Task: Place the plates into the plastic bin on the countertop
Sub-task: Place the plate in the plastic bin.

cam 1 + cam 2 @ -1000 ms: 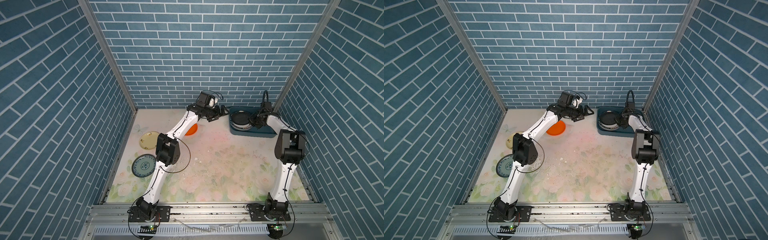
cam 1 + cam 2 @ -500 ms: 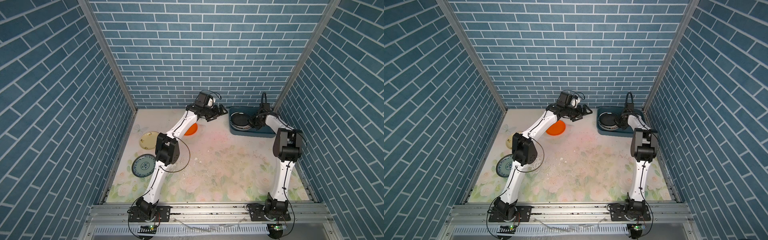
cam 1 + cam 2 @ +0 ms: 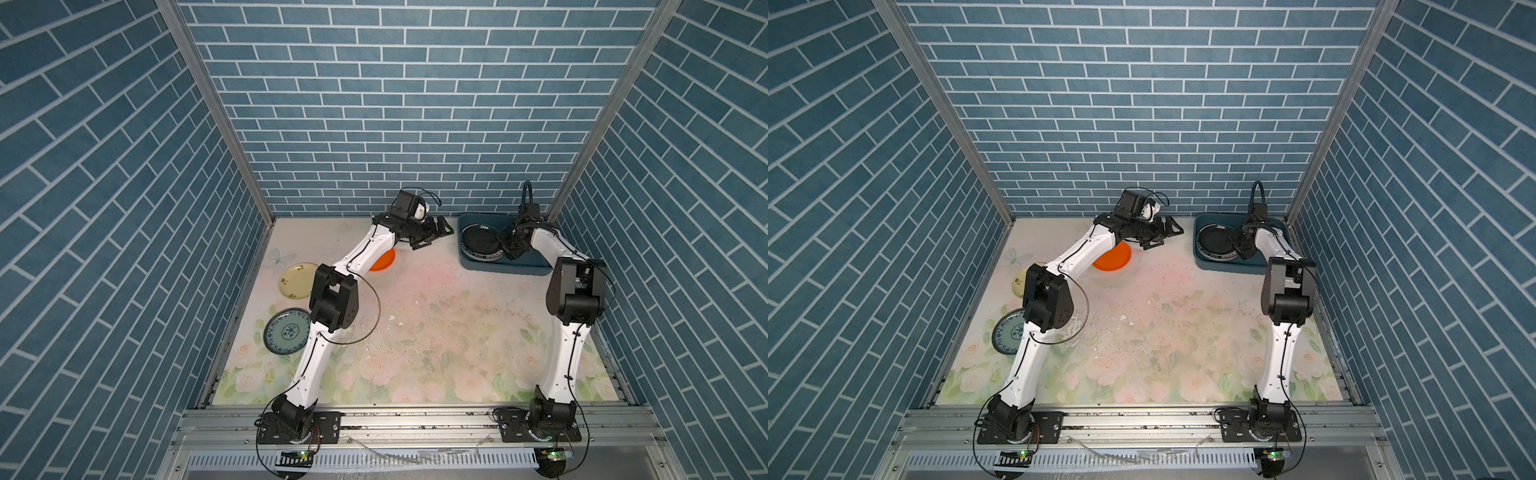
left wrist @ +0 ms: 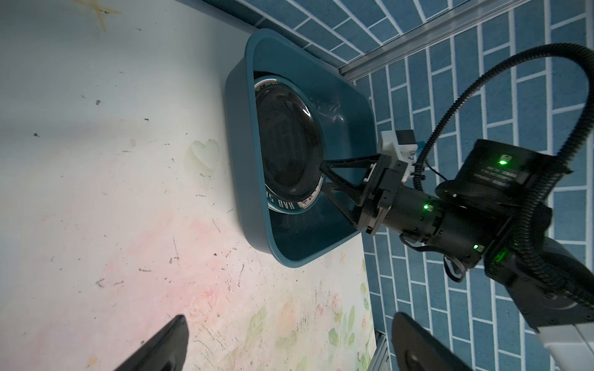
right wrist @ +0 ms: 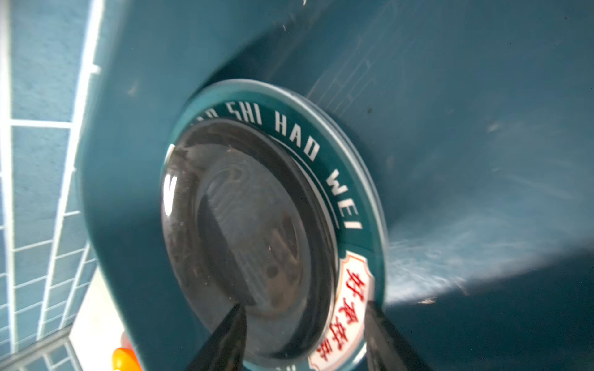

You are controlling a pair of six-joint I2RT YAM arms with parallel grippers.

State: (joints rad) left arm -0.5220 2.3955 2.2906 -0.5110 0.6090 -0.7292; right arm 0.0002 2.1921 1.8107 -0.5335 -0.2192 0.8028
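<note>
Plastic bin (image 3: 498,271): dark teal, smooth, round-cornered, flared rim; set at the table's far right corner.
Black plate (image 3: 478,241): glossy, shallow; stacked in the bin on lettered plates (image 5: 321,154).
Right gripper (image 5: 303,305): jaws parted, the stack's rim straddled.
Left gripper (image 3: 434,237): jaws spread wide, nothing held.
Table (image 3: 436,324): scuffed floral print; orange plate (image 3: 1115,259), cream-yellow plate (image 3: 296,280) and patterned celadon plate (image 3: 286,331) are laid flat.

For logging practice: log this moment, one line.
right gripper: open at black plate in plastic bin | left gripper: open, empty | countertop: orange plate, cream plate, celadon plate
</note>
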